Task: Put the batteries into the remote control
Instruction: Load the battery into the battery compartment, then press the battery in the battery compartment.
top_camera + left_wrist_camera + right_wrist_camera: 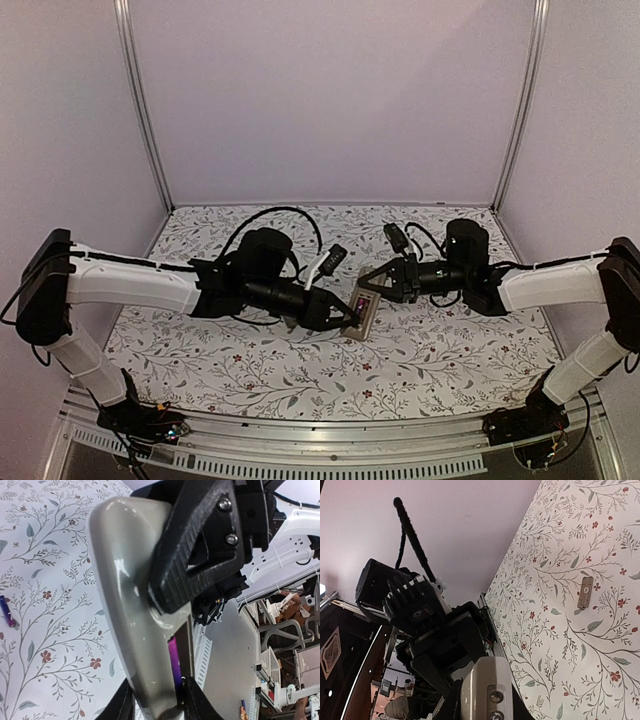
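The remote control [361, 311] hangs above the table's middle, held at its far end by the right gripper. In the left wrist view its tan-grey back [132, 605] faces me with the compartment open, and one purple battery [174, 667] lies inside. My left gripper [160, 704] has a finger on each side of the remote's near end. A black finger [200, 555] of the right gripper presses on the far end. In the right wrist view the remote's whitish face [487, 690] sits between the right gripper's [487, 702] fingers. A second purple battery [8, 611] lies on the cloth.
A small flat grey cover piece [585, 592] lies on the floral cloth [250, 370]. The left arm's black wrist [420, 625] is close in front of the right gripper. Pale walls enclose the table on three sides, and a metal rail [330, 440] runs along the near edge.
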Robot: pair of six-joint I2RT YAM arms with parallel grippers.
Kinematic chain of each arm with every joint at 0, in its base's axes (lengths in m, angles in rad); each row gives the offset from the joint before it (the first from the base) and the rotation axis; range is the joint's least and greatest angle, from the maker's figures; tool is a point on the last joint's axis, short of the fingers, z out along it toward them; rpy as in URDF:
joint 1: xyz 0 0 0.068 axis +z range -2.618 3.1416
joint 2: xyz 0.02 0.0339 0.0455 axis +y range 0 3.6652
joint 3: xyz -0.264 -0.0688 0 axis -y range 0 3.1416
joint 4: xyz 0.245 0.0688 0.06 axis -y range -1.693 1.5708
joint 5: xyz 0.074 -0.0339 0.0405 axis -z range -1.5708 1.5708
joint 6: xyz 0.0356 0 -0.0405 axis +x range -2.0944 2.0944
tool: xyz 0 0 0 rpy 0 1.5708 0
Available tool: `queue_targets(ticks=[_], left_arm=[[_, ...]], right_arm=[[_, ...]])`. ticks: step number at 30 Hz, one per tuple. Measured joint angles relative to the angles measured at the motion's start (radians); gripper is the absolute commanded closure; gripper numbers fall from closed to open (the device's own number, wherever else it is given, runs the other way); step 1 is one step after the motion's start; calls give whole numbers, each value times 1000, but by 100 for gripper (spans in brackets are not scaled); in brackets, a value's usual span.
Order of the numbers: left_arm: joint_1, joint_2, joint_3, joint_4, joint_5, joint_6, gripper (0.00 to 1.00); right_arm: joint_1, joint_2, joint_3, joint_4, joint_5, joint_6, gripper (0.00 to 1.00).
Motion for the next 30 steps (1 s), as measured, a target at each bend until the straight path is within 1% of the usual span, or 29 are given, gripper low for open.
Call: queue_targets(ticks=[3, 9, 10, 12, 14, 21, 27, 30], left_arm=[[0, 3, 18, -19, -6, -40, 73], [0, 21, 63, -77, -26, -68, 71], [0, 22, 69, -87, -30, -68, 68], [-2, 23, 79, -106, -45, -59, 56], [-4, 22, 85, -122, -72, -44, 50], [-26, 15, 126, -210, -187, 29, 41], [-37, 25, 209, -286, -272, 65, 39], [-42, 49, 255, -315, -300, 72, 44]], right_arm=[[0, -25, 0, -27, 15, -34, 100], [-1, -54, 0, -83, 49, -63, 100], [-1, -56, 0, -88, 55, -65, 100], [-1, -60, 3, -102, 64, -67, 100], [-1, -63, 8, -120, 72, -70, 100], [1, -66, 36, -190, 83, -96, 100], [3, -80, 56, -227, 87, -122, 100], [7, -80, 60, -243, 90, -130, 100]])
